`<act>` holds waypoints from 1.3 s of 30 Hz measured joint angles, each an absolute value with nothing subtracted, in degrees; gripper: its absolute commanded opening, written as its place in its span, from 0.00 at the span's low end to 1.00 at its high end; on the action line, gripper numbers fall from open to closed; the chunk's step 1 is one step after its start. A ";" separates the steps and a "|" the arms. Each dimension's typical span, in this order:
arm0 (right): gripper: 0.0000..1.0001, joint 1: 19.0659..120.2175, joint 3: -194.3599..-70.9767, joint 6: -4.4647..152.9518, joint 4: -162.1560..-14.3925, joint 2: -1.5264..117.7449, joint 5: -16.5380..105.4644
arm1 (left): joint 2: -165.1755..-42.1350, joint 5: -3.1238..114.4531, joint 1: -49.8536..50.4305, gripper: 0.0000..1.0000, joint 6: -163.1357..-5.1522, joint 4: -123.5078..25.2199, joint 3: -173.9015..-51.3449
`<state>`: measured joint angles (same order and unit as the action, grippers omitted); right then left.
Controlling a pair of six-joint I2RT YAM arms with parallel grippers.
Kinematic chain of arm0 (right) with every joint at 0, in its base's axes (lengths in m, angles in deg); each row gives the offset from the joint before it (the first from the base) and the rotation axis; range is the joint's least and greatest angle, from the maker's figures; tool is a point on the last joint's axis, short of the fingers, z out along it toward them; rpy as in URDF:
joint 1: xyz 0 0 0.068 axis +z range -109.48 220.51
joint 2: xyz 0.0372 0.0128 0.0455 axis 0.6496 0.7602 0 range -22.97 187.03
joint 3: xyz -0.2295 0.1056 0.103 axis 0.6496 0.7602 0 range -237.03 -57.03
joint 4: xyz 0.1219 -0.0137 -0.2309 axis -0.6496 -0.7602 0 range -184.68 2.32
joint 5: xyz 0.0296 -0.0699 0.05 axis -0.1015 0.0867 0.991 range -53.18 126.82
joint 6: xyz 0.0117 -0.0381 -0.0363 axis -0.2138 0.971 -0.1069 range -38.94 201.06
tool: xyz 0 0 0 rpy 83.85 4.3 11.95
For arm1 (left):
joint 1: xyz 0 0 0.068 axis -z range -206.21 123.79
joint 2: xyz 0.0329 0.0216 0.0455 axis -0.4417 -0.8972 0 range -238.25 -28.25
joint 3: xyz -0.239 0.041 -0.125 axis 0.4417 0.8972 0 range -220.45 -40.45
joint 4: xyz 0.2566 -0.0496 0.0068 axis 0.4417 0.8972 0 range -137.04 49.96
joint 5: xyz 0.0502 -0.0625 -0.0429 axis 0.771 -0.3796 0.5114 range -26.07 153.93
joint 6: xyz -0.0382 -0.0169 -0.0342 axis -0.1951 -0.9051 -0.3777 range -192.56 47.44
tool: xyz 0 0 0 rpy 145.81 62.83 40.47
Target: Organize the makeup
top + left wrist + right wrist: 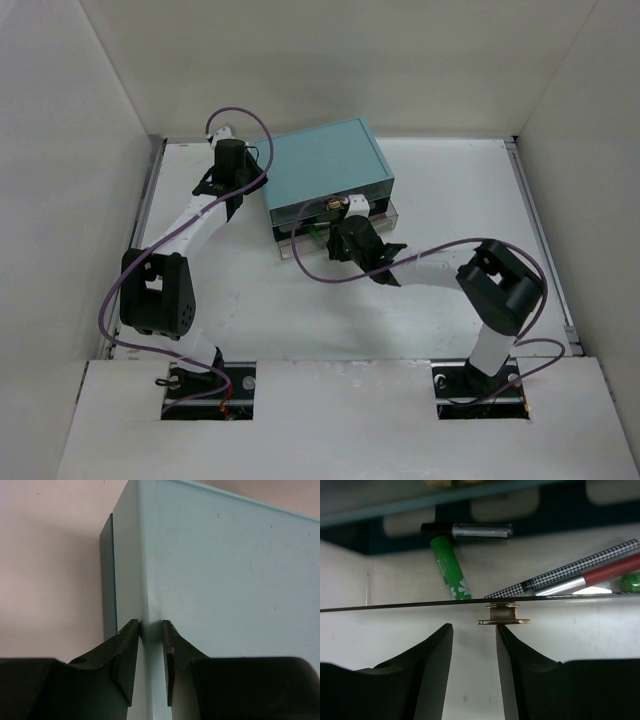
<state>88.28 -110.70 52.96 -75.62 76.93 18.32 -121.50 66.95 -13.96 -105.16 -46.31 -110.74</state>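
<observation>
From above, the teal box (325,165) sits at upper centre of the white table (450,200). Its lower drawer (340,228) is pulled out toward the bottom of the frame. The left gripper (232,170) is at the box's left edge and the right gripper (352,238) is at the drawer front. No loose makeup shows on the table.

In the left wrist view, the left gripper (149,632) is narrow, its tips pinching the box's (225,580) top left edge, apparently to brace it.

In the right wrist view, the right gripper (474,630) is moderately open and empty, low in the frame and just left of the gold pull (502,615). Behind the clear drawer front lie a green tube (449,567), a black-and-silver tube (467,530), a houndstooth pencil (570,572) and a red pencil (605,570).

The sorting looks nearly done. What seems left is pushing the drawer shut. No compact, sponge or jar is visible.
</observation>
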 measured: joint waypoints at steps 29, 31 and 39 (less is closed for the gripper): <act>1.00 82.43 -108.78 47.02 -82.53 58.19 13.29 | -111.19 70.06 -13.17 1.00 -96.79 -34.68 -111.46; 1.00 79.72 -109.28 45.09 -90.60 55.75 13.62 | -104.30 72.79 -13.26 1.00 -95.77 -34.42 -110.08; 1.00 64.07 -109.17 40.66 -113.83 51.42 11.48 | -84.74 86.89 -15.88 1.00 -97.03 -29.11 -98.08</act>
